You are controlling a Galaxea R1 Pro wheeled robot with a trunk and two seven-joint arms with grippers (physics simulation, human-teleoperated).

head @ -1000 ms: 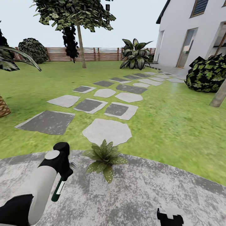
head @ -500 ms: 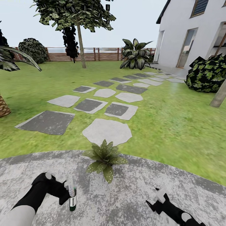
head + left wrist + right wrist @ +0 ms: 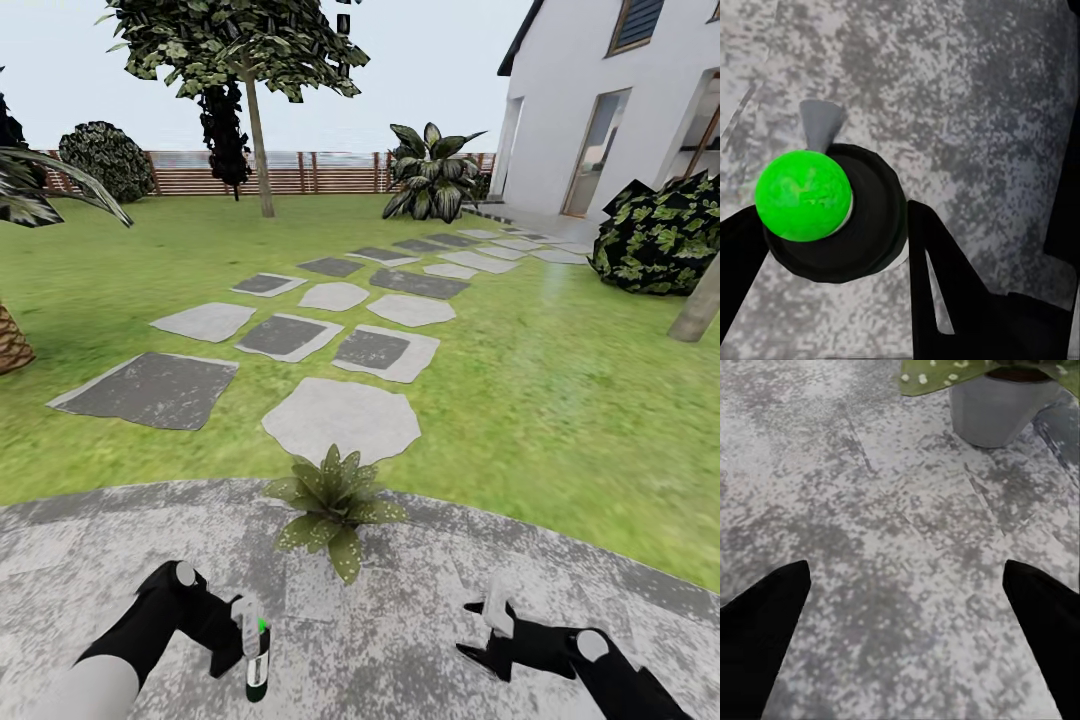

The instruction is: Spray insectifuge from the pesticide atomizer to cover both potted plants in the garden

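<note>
Where the mottled grey paving point(image 3: 420, 640) curves against the lawn point(image 3: 560, 390), the head view shows one potted plant point(image 3: 335, 497), a low rosette of broad pointed green leaves speckled pale, its pot hidden under the foliage. Beyond it, flat stepping stones point(image 3: 340, 418) in light and dark grey lead toward a brown slatted fence point(image 3: 300, 172) and a white house point(image 3: 610, 100). At lower left the left claw point(image 3: 245, 640) is clenched on the pesticide atomizer point(image 3: 256, 668), a slim dark-green bottle held upright just above the paving, with a white label strip, a pale grey head and a bright green top. At lower right the right claw point(image 3: 497, 625) hangs released over the paving, near the plant.

In the left wrist view the atomizer point(image 3: 832, 214) is seen from above: a glossy green dome on a round dark body, with a small grey nozzle point(image 3: 821, 124) pointing outward. Black fingers point(image 3: 945, 277) press against its sides over the speckled stone point(image 3: 975, 97).

In the right wrist view two black fingertips point(image 3: 761, 611) stand wide apart over the grainy paving point(image 3: 900, 547). Ahead sits a plain grey tapered pot point(image 3: 1001, 405), dark inside, with a spotted green leaf point(image 3: 937, 375) hanging over its rim.
</note>
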